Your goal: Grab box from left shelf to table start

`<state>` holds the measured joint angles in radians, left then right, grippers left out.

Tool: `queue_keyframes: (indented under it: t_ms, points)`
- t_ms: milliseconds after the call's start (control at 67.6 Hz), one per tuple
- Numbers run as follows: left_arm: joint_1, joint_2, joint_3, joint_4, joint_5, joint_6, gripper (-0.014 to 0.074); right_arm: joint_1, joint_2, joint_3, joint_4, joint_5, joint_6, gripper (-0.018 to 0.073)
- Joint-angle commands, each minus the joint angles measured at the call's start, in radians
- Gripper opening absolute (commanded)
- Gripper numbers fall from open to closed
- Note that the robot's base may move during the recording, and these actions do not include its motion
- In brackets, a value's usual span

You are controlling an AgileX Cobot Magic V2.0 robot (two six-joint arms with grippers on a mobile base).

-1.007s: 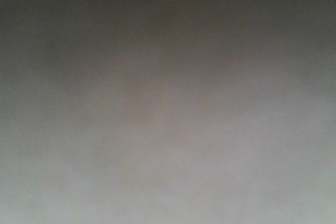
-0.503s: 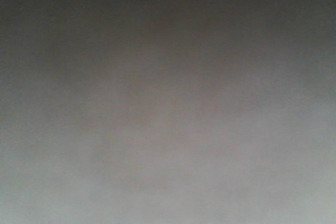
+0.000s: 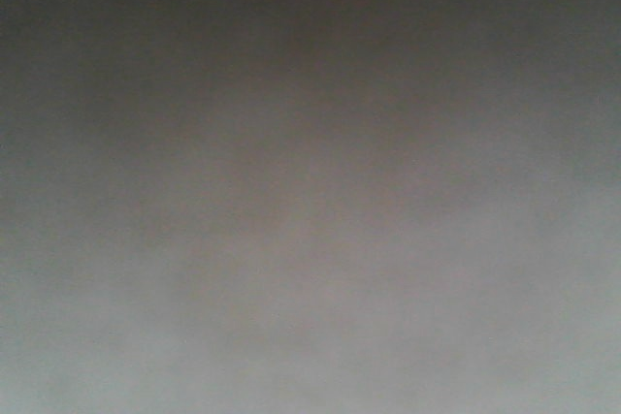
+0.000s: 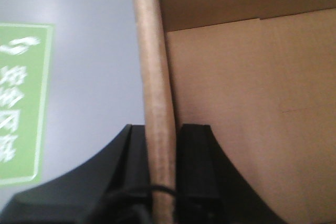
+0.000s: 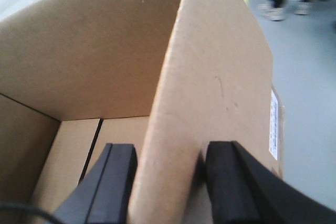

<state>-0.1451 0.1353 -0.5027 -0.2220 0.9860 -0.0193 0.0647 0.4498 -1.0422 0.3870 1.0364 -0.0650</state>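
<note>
1. The box (image 4: 252,103) is plain brown corrugated cardboard, open, so you look straight into its bare inside walls with a fold line running across one.
2. The left claw (image 4: 164,132) is clamped on one upright wall of it, a black finger on each side of the cut edge.
3. The right claw (image 5: 169,150) pinches another wall the same way. A small white label (image 5: 274,124) sits on that wall's outer face.
4. Grey floor (image 4: 94,51) with a green sign (image 4: 21,103) shows past the box.
5. The front camera is just grey blur, probably the box pressed close, so I can't tell what's under it.
</note>
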Motion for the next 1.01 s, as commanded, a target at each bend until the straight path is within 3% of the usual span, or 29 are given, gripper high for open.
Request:
queue_keyframes:
  t_ms: [0,992]
  points:
    - [-0.011,0.016,-0.017,-0.021,0.005,0.041,-0.01,0.003,0.003,-0.032,0.081,-0.039,0.003,0.0067]
    - [-0.011,0.016,-0.017,-0.021,0.005,0.041,-0.01,0.003,0.003,-0.032,0.08,-0.039,0.003,0.0067]
